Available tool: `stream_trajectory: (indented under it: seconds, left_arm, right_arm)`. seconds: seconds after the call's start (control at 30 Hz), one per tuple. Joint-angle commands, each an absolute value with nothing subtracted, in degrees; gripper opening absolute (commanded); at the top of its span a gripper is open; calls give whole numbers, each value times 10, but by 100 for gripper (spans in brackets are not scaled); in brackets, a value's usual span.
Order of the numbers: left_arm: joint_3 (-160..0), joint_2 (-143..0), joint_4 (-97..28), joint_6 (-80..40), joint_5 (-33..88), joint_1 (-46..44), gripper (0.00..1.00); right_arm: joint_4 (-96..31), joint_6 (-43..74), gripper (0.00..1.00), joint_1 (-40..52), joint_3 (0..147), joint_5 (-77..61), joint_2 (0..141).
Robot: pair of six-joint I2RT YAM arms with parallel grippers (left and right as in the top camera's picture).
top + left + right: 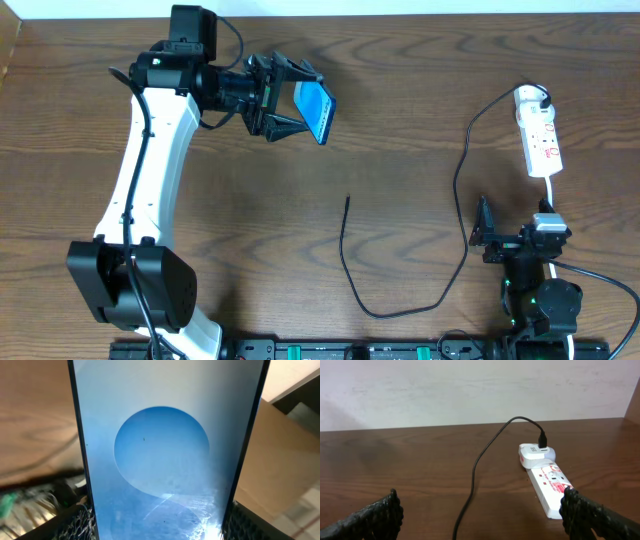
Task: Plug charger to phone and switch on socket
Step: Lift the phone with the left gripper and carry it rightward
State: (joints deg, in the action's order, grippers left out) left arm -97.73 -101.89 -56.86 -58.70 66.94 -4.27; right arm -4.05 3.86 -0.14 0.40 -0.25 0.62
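My left gripper (290, 97) is shut on the phone (316, 110) and holds it tilted above the table at the back left of centre. Its blue screen with a darker circle fills the left wrist view (162, 455). The charger is a thin black cable (400, 310). Its small tip (347, 200) lies free mid-table, and its other end is plugged into the white socket strip (540, 135) at the right; the cable (475, 467) and socket (547, 482) also show in the right wrist view. My right gripper (515, 240) is open and empty, just in front of the socket.
The socket's white cord (553, 195) runs from the strip toward my right arm's base (540, 300). My left arm's base (135, 285) stands at the front left. The table's far edge meets a pale wall (470, 390).
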Motion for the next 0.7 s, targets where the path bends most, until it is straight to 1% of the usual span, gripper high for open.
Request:
stream_trajectory:
  seconds: [0.0, 0.17, 0.67]
  left_arm:
    - [-976, -999, -569, -656, 750, -39, 7]
    - [-976, -999, -569, -681, 789, -39, 7]
    - [-976, -999, -569, -702, 791, -39, 7]
  right_arm:
    - [-43, 34, 99, 8, 3, -6, 3]
    - [-43, 34, 99, 8, 3, -6, 3]
    - [-43, 34, 99, 8, 3, -6, 3]
